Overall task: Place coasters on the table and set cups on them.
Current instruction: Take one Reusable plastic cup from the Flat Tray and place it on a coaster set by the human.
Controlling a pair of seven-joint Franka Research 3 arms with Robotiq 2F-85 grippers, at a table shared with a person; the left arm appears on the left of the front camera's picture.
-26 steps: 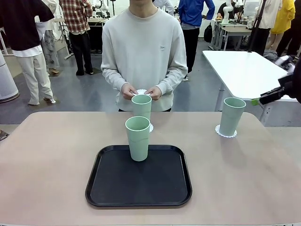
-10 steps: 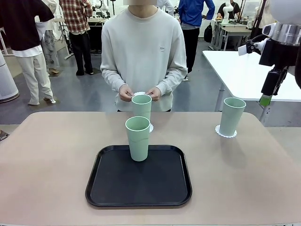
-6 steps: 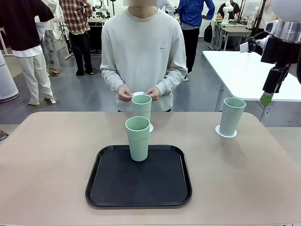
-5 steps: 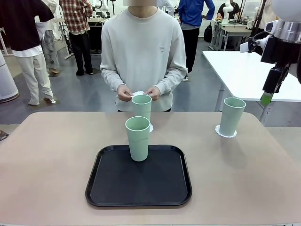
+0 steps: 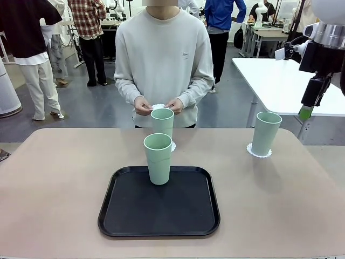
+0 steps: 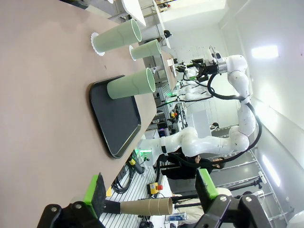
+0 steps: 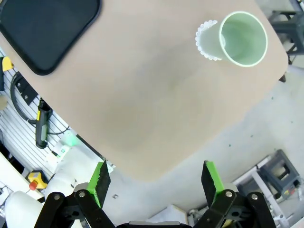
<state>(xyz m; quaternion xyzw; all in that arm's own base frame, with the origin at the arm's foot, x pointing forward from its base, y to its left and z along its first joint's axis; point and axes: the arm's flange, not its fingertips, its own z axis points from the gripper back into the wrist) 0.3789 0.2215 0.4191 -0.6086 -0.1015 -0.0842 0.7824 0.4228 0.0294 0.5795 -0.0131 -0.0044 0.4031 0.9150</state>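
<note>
Tray cup point(image 5: 157, 158) should handle light and stiff, its smooth tapered wall slippery; you take it at mid-height, square across. Right cup point(image 5: 266, 133) stands on its coaster point(image 5: 259, 153) on the counter point(image 5: 64, 178); centre cup point(image 5: 162, 122) seemingly likewise, base half hidden. Left hand point(image 6: 152, 190) and right hand point(image 7: 156, 183) hang spread, empty.

Three pale mint cups, all upright. Front cup point(image 5: 158, 158): frame centre, on the black tray point(image 5: 129, 216). Rear cup point(image 5: 162, 122): right behind it, on a lacy white coaster point(image 5: 172, 146) at the counter point(image 5: 54, 183) far edge. Right cup point(image 5: 266, 133): mid-right, on the right coaster point(image 5: 259, 152). Third coaster point(image 5: 160, 106): upper centre, in the person's hands point(image 5: 175, 105).
</note>
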